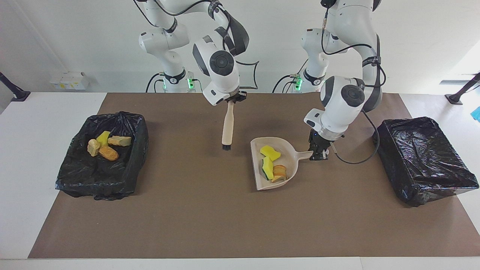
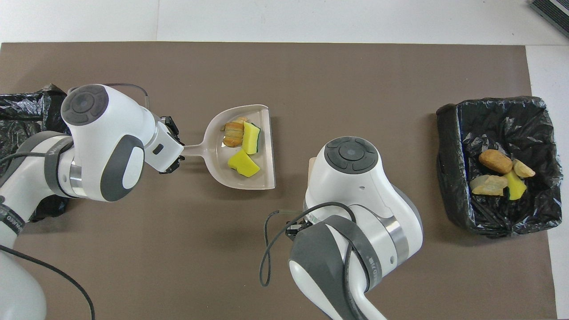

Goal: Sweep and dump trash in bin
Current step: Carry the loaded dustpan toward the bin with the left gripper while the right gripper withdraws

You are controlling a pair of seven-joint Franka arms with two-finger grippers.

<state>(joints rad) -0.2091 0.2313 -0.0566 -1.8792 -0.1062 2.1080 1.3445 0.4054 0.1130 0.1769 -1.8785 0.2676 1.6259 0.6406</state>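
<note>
My left gripper (image 1: 318,152) is shut on the handle of the beige dustpan (image 1: 290,150), which lies low over the middle of the brown mat; it shows in the overhead view too (image 2: 175,151). The dustpan (image 2: 218,155) holds trash: two yellow-green sponge chunks (image 1: 270,152) (image 2: 243,163) and a striped bread piece (image 1: 279,173) (image 2: 233,133). My right gripper (image 1: 231,99) is shut on a brush (image 1: 227,125) that hangs upright, bristles down, beside the dustpan. Several more trash lumps (image 1: 108,146) (image 2: 495,162) lie in the black-lined bin (image 1: 138,127) at the right arm's end.
A second black-lined bin (image 1: 423,161) stands at the left arm's end of the table, close to the left arm (image 2: 26,102); no trash shows in it. In the overhead view the right arm's body hides most of the brush.
</note>
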